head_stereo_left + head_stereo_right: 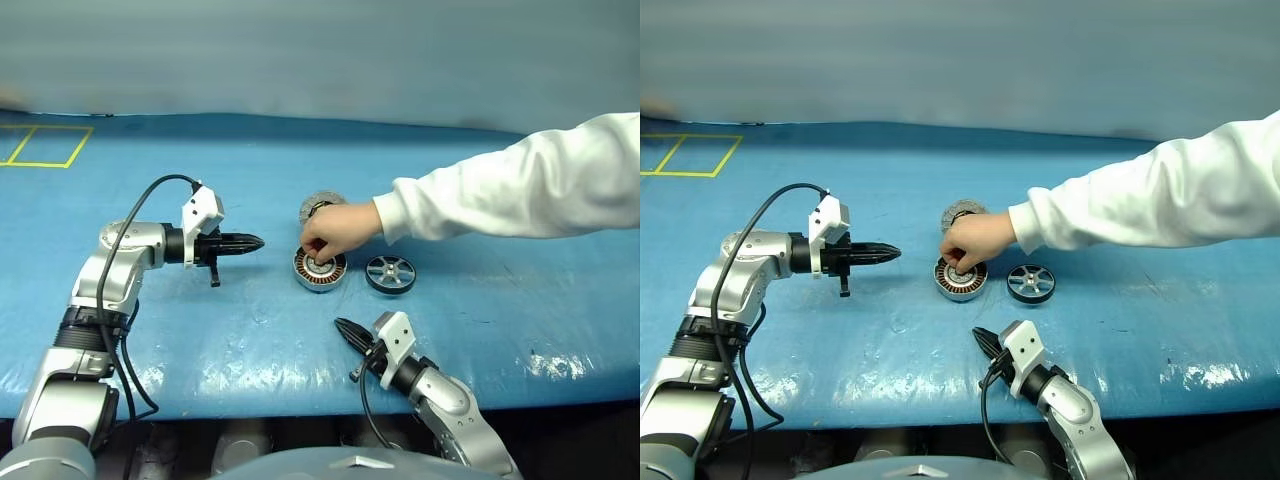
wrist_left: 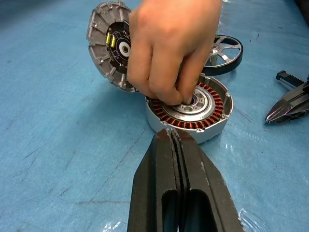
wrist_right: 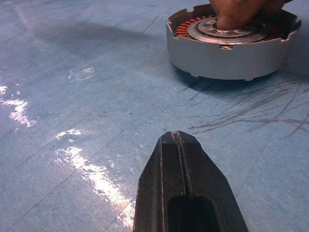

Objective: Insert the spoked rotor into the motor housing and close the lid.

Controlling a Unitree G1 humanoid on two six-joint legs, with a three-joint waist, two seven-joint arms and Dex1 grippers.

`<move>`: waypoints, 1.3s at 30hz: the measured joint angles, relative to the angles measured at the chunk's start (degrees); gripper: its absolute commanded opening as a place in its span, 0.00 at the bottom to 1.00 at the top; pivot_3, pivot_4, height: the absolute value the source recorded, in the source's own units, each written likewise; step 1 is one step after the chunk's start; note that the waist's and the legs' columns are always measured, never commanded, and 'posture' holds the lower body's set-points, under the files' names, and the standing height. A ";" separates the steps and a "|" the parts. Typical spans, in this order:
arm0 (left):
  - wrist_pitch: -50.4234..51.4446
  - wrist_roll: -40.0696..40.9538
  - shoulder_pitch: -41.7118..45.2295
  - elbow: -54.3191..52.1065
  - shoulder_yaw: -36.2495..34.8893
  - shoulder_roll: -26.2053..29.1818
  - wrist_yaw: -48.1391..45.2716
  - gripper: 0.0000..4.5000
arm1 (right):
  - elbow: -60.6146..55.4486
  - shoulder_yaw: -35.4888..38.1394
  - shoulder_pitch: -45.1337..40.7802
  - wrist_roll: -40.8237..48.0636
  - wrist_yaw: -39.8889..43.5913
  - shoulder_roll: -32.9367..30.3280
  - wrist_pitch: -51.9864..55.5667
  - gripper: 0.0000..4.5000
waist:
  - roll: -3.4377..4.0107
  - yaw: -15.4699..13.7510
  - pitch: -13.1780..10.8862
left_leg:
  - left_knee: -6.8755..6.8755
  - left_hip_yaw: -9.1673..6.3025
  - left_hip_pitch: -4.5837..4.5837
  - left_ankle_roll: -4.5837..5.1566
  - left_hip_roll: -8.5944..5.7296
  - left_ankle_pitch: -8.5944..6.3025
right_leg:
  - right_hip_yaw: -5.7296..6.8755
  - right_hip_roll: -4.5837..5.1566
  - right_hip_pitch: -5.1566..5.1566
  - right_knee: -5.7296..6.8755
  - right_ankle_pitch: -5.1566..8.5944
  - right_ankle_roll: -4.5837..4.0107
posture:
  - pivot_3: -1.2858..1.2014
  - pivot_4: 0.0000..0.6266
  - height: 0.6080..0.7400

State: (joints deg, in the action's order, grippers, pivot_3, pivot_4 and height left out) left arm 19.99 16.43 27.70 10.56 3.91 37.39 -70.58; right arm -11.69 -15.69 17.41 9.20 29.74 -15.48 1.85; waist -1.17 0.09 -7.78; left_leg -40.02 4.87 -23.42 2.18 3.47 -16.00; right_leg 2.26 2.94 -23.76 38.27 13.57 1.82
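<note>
With both my left gripper (image 1: 255, 241) and right gripper (image 1: 342, 325) clenched empty, the rotor (image 1: 390, 273) lay right of the housing (image 1: 320, 269); it looked rigid, heavy, best taken by its black rim.

Table cover (image 1: 300, 340): blue sheet spread over the whole work surface, with creases, glossy glare patches and dark scuff lines.
Yellow markings (image 1: 45, 146): thin lines forming two adjoining rectangles on the table cover, at its far left corner.
Sleeve (image 1: 520, 185): white, long, a person's; it reaches in over the table cover from the right side, well apart from the yellow markings.
Backdrop (image 1: 320, 50): plain grey-blue wall beyond the far edge of the table cover.
</note>
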 measured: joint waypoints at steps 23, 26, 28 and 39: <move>0.00 0.01 -0.48 -0.19 0.29 0.67 -0.25 0.01 | -0.24 0.00 0.94 -0.09 -0.07 -0.04 -0.04 0.00 | 0.00 -0.04 0.00 | 0.03 -0.01 0.00 0.00 0.00 0.00 | 0.01 0.00 0.00 -0.01 0.01 -0.01 | 0.52 0.24 1.00; 0.00 0.01 -0.48 -0.19 0.39 0.67 -0.31 0.01 | -0.33 0.00 1.04 -0.09 -0.08 -0.04 -0.04 0.00 | 0.00 -0.03 0.00 | 0.03 -0.01 0.00 0.00 0.00 0.00 | 0.01 0.00 0.00 -0.01 0.01 -0.01 | 0.52 0.24 1.00; 0.00 0.01 -0.47 -0.19 0.62 0.66 -0.31 0.01 | -0.35 0.00 0.93 -0.09 -0.08 -0.04 -0.03 0.00 | 0.00 -0.04 0.00 | 0.03 -0.01 0.00 0.00 0.00 0.00 | 0.01 0.00 0.00 -0.01 0.01 -0.02 | 0.52 0.24 1.00; -0.07 0.35 -0.48 -0.19 1.08 0.59 -0.30 0.01 | -0.39 0.00 0.83 -0.12 -0.05 -0.16 0.07 0.00 | 0.00 -0.03 0.00 | 0.03 0.00 0.00 0.00 0.00 0.00 | 0.00 0.00 0.00 -0.02 0.01 -0.01 | 0.52 0.24 1.00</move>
State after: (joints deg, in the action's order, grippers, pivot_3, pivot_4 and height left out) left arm 19.92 16.77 27.21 10.37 4.99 37.97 -70.88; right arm -12.08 -15.69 18.24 9.07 29.69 -15.64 1.92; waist -1.17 0.06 -7.78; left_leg -39.99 4.87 -23.41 2.18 3.47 -16.00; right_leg 2.27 2.94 -23.75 38.26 13.58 1.81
